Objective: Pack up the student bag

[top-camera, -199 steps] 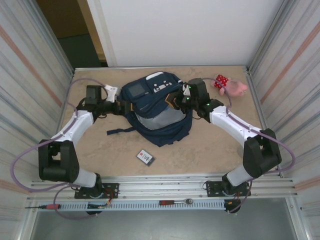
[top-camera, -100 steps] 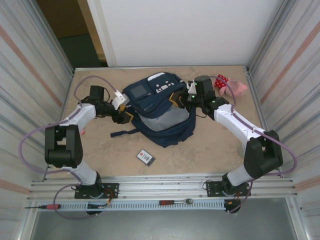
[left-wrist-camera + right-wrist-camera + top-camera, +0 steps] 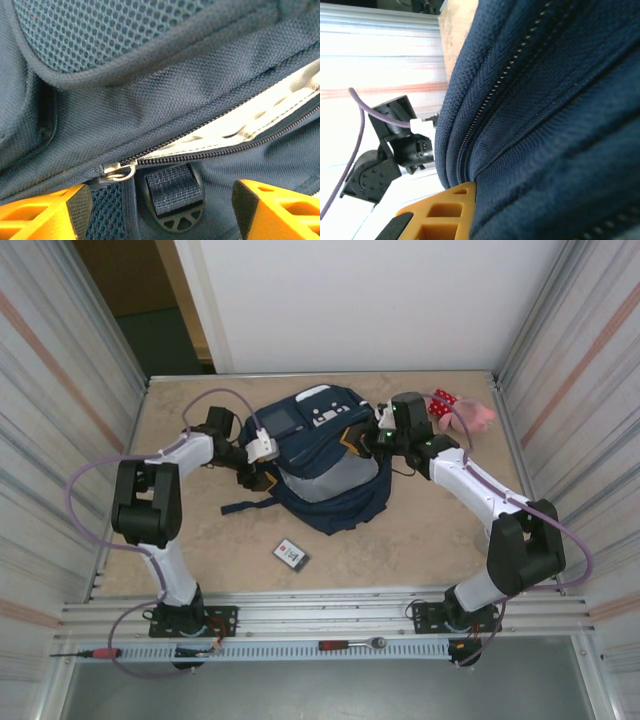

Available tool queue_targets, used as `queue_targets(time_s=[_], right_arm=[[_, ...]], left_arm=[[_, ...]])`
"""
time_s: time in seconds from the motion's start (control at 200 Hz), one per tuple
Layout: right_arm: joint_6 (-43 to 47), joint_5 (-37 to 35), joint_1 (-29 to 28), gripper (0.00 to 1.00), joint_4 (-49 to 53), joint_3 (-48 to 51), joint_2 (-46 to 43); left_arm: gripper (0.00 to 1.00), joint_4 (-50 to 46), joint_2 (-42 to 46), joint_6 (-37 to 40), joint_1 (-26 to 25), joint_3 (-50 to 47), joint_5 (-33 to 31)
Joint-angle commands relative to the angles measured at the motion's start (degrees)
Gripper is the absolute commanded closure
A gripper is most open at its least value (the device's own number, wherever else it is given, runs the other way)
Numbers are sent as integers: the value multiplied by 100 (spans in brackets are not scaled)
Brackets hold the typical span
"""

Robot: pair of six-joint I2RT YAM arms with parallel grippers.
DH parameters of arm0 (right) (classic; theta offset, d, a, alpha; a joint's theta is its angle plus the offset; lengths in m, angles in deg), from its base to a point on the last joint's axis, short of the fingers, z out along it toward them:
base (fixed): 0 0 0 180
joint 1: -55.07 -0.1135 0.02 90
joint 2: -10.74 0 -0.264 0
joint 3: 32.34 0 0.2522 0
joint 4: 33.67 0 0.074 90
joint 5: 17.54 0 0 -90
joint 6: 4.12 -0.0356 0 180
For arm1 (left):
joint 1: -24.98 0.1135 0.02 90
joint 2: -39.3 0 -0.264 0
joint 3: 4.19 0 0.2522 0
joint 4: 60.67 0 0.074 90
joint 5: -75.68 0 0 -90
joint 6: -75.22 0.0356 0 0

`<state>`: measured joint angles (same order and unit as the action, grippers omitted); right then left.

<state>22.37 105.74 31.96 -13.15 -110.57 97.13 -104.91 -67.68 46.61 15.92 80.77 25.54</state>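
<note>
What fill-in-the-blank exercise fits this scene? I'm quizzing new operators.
The student bag is navy ____. In the left wrist view its zipper is partly ____, exposing pale lining. The plush toy in the red dotted dress is ____.
Missing words: blue; open; pink.

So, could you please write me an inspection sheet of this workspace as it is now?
Surface: beige table, no spills seen.
Job's things: navy backpack lying mid-table; zipper partly open, pale lining showing.
Clutter: pink plush toy far right; small card near the front edge; screwdriver and ratchet on the front rail.
Grippers: left claw open, fingers either side of the zipper pull; right claw against the backpack's right edge, jaws unclear.
Cables: purple cables loop off both arms.
Surroundings: ribbed metal side walls, white back panel.
</note>
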Motion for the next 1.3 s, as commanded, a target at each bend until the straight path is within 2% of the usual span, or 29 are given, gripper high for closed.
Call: queue_targets(time_s=[0.0,0.14,0.24,0.356,0.466,0.551,0.626,0.746,0.822,0.922,0.997,1.052,1.117,1.177,1.298], right_arm=[[159,283,94,98,-39,77,-148],[180,365,179,98,-35,147,-158],[188,400,217,98,-50,193,-155],[182,452,265,98,-79,236,-149],[174,482,292,98,-129,294,-144],[172,493,293,98,-181,329,-145],[163,504,295,98,-199,356,-133],[159,475,290,98,-254,417,-168],[130,453,290,98,-272,459,-209],[87,405,290,97,-272,517,-270],[60,373,291,96,-272,551,-315],[41,368,298,95,-279,566,-340],[19,357,295,95,-290,605,-372],[6,330,291,96,-289,638,-408],[-73,214,294,93,-266,769,-505]], left_arm=[[22,154,-166,-252,-42,238,-169],[20,267,-337,-622,-43,428,-427],[24,21,-401,-450,-60,545,-190],[36,-660,-414,74,-183,598,335],[53,-697,-304,26,-237,422,714],[62,-683,-273,-5,-241,353,779],[69,-590,-255,-102,-254,336,711],[74,-352,-281,-511,-267,386,435],[69,-234,-282,-660,-273,395,349],[68,-76,-264,-868,-305,385,251],[59,24,-271,-1044,-357,414,142],[58,50,-318,-1144,-378,459,61],[61,108,-390,-1283,-430,529,-167],[68,111,-442,-1337,-467,566,-332],[87,56,-414,-1358,-509,563,-496]])
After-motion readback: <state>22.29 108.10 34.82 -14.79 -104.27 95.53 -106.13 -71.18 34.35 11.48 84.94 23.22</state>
